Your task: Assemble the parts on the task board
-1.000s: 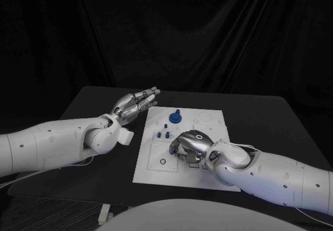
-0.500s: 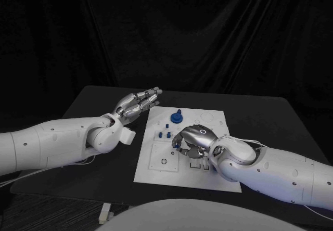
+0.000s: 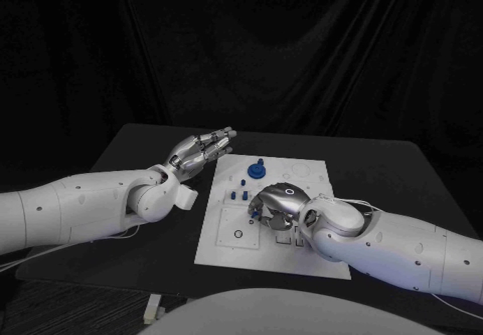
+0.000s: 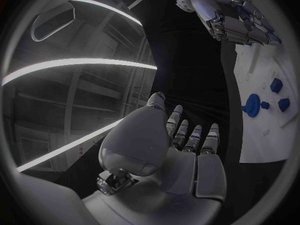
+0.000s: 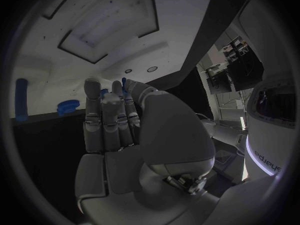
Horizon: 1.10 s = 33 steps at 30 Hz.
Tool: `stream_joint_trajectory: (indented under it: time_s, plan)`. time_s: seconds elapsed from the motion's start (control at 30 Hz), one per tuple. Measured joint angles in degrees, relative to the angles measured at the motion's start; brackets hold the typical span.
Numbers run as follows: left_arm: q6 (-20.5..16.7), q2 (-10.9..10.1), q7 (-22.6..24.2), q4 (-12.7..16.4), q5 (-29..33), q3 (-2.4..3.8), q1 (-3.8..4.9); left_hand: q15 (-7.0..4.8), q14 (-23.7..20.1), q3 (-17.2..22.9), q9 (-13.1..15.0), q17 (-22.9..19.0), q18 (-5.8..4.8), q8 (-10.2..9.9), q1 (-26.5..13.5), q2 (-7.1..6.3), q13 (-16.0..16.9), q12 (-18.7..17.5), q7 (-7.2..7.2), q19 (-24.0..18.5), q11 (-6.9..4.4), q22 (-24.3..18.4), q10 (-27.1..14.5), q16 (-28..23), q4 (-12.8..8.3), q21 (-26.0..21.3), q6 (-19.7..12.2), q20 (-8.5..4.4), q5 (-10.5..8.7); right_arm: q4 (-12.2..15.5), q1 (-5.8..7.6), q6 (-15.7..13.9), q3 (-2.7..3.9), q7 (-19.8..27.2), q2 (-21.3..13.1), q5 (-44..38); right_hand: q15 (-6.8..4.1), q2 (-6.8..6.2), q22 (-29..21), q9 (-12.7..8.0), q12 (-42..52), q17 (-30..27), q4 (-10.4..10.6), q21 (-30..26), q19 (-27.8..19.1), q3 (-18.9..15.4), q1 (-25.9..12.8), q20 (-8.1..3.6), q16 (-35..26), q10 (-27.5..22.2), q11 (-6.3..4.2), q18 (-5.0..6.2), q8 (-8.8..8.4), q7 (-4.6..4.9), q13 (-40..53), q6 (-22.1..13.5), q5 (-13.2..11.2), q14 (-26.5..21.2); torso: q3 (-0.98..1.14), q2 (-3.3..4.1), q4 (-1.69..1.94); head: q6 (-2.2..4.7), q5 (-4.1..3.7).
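The white task board (image 3: 308,174) lies mid-table. A blue knob (image 3: 255,168) stands at its far end, with small blue pegs (image 3: 239,195) just nearer. My right hand (image 3: 278,206) hovers over the board's middle beside those pegs, fingers curled down. A small blue part (image 5: 123,81) shows between its thumb and fingertips. My left hand (image 3: 202,149) floats by the board's far left corner, fingers straight and apart, holding nothing. The left wrist view has the knob (image 4: 252,105), the board (image 4: 275,55) and the right hand (image 4: 230,15).
A black ring (image 3: 239,234) and two rectangular slots (image 3: 291,240) mark the board's near end. The right wrist view shows rectangular recesses (image 5: 103,27), a blue peg (image 5: 22,99) and a blue disc (image 5: 67,106). Black table (image 3: 382,174) surrounds the board.
My right hand has stayed over the board near the small blue pegs. The left hand has stayed where it was.
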Motion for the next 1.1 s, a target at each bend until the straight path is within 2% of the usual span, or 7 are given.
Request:
stream_joint_trajectory:
  time_s: [0.43, 0.67, 1.1]
  plan:
    - [0.2, 0.0, 0.0, -0.1, 0.0, -0.02, -0.42, 0.00, 0.0, -0.2, 0.0, 0.0, 0.00, 0.0, 0.0, 0.00, 0.0, 0.0, 0.00, 0.0, 0.00, 0.0, 0.0, 0.0, 0.2, 0.0, 0.0, 0.00, 0.00, -0.5, -0.25, 1.1, 0.00, 0.0, 0.4, 0.0, 0.21, 0.72, 0.0, -0.4, 0.0, -0.2, 0.2, -0.5, -0.2, 0.1, -0.1, 0.21, 0.0, -0.2, 0.21, 0.00, -0.60, 0.00, 0.0, -0.4, 0.0, -0.2, 0.01, -0.02, -0.03, 0.00, 0.60]
    - [0.4, 0.0, 0.0, -0.2, 0.0, -0.02, -0.53, 0.00, 0.0, -0.2, 0.0, 0.0, 0.00, 0.0, 0.0, 0.00, 0.0, 0.0, 0.00, 0.0, 0.00, 0.1, 0.0, 0.0, 0.2, 0.0, 0.0, 0.00, 0.00, -0.4, -0.32, 1.1, 0.00, 0.1, 0.6, 0.0, 0.41, 0.72, 0.0, -0.4, 0.0, -0.3, 0.0, -0.5, -0.2, 0.3, -0.1, 0.20, 0.0, -0.2, 0.21, 0.00, -0.83, 0.08, 0.0, -0.5, 0.0, -0.4, 0.01, -0.04, -0.03, 0.00, 0.60]
    - [0.5, 0.1, 0.0, -0.3, 0.0, -0.02, -0.64, 0.00, 0.0, -0.2, 0.0, 0.0, 0.00, 0.0, 0.0, 0.00, 0.0, 0.0, 0.00, 0.0, 0.00, 0.1, 0.0, 0.0, 0.2, 0.0, 0.0, 0.00, 0.00, -0.4, -0.49, 1.8, 0.08, 0.0, 0.9, 0.0, 0.41, -0.27, 0.0, -0.8, 0.0, -0.4, -0.8, -0.5, -0.4, -0.2, 0.3, 0.41, 0.0, -0.1, 0.31, 0.00, -0.89, -0.01, 0.2, -0.6, 0.0, -0.4, 0.01, -0.06, -0.04, 0.00, 0.50]
